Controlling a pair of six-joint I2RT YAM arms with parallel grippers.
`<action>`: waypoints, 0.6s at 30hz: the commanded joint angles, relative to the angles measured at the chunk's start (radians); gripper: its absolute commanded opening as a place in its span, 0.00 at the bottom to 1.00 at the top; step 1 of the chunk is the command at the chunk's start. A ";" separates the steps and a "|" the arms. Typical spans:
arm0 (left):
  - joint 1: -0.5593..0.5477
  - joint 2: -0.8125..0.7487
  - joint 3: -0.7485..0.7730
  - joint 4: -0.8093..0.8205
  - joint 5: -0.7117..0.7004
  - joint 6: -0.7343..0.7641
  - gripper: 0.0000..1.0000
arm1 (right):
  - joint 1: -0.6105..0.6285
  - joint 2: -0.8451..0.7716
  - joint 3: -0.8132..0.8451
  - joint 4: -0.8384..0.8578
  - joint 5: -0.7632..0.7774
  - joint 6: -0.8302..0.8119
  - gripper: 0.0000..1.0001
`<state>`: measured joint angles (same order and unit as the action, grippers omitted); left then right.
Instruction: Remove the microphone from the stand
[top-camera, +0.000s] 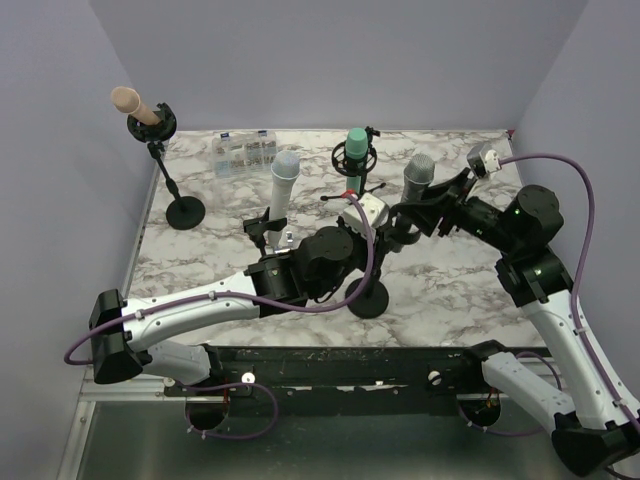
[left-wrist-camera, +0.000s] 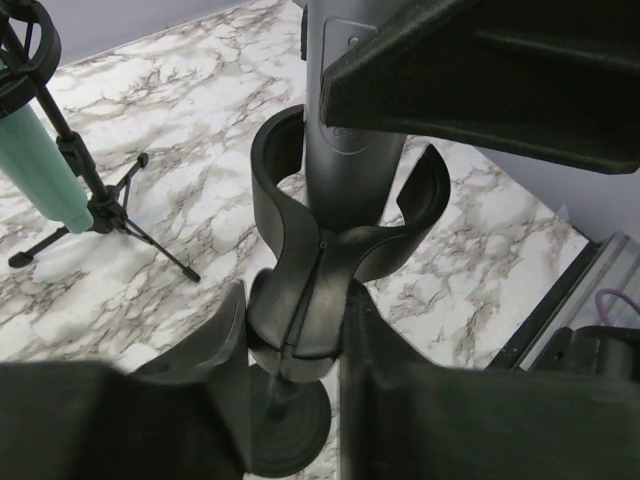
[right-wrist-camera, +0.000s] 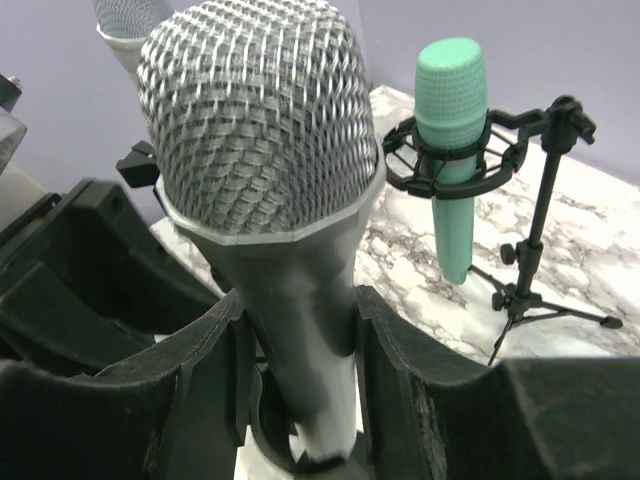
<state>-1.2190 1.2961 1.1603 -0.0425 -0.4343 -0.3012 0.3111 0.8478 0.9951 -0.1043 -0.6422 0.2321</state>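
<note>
As left gripper (left-wrist-camera: 295, 345) pinches the black plastic stand clip (left-wrist-camera: 300, 280), right gripper (right-wrist-camera: 298, 345) clamps the seemingly stiff, slick barrel of the grey mesh-headed microphone (right-wrist-camera: 255, 130).

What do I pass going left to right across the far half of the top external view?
Beige microphone on a black round-base stand, clear plastic box, white microphone with grey mesh head, mint-green microphone in a black shock mount, dark grey microphone with silver mesh head.

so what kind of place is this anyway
Probably a robot lab test cell: plain walls box in a marble-pattern table, the left arm and right arm are mounted at its near edge, and a grey microphone and green microphone sit in stands.
</note>
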 joint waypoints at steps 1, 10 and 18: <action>0.003 -0.002 -0.035 0.018 0.051 0.015 0.00 | -0.003 -0.013 0.025 0.078 -0.028 0.021 0.01; 0.004 -0.011 -0.069 0.020 0.064 0.027 0.00 | -0.003 0.007 0.100 0.084 -0.035 0.034 0.01; 0.003 -0.011 -0.074 0.015 0.062 0.020 0.00 | -0.003 0.016 0.253 0.064 0.088 0.044 0.01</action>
<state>-1.2194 1.2819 1.1156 0.0158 -0.4026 -0.2729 0.3077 0.8753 1.1610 -0.0685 -0.6266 0.2565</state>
